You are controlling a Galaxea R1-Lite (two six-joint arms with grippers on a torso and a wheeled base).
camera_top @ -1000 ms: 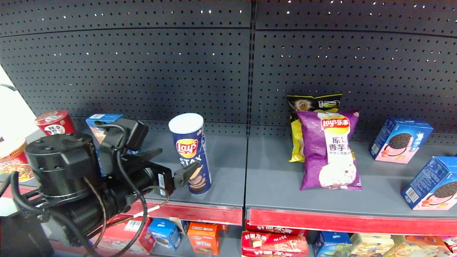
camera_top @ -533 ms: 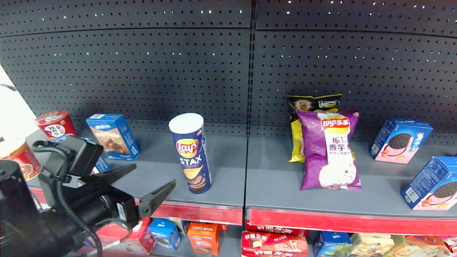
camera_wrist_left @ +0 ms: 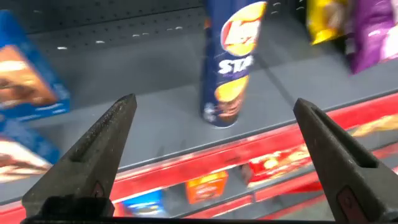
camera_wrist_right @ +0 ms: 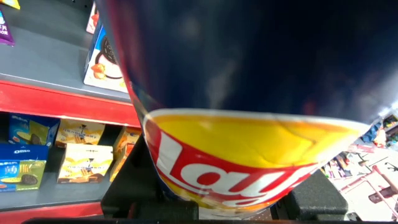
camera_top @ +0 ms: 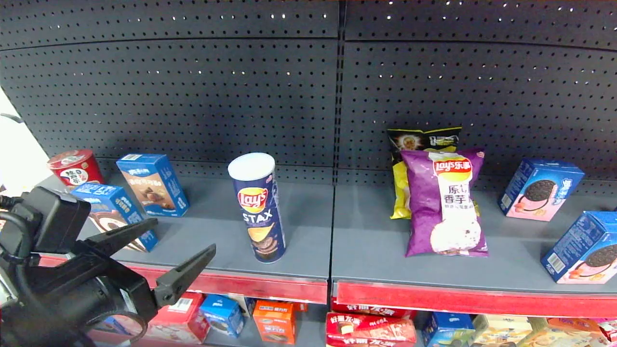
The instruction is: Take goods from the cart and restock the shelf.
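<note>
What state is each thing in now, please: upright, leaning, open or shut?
Chip can, upright, lid on, untouched.
Yellow bag, upright against the back panel.
Purple bag, propped against the yellow bag.
Left gripper, open, empty.
Chip package, close before the right wrist; held or not, cannot tell.

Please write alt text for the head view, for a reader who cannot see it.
A dark blue chip can stands upright near the front of a grey shelf; the left gripper, fingers open and empty, is low to its left. A purple chip bag sits to the can's right.
</note>
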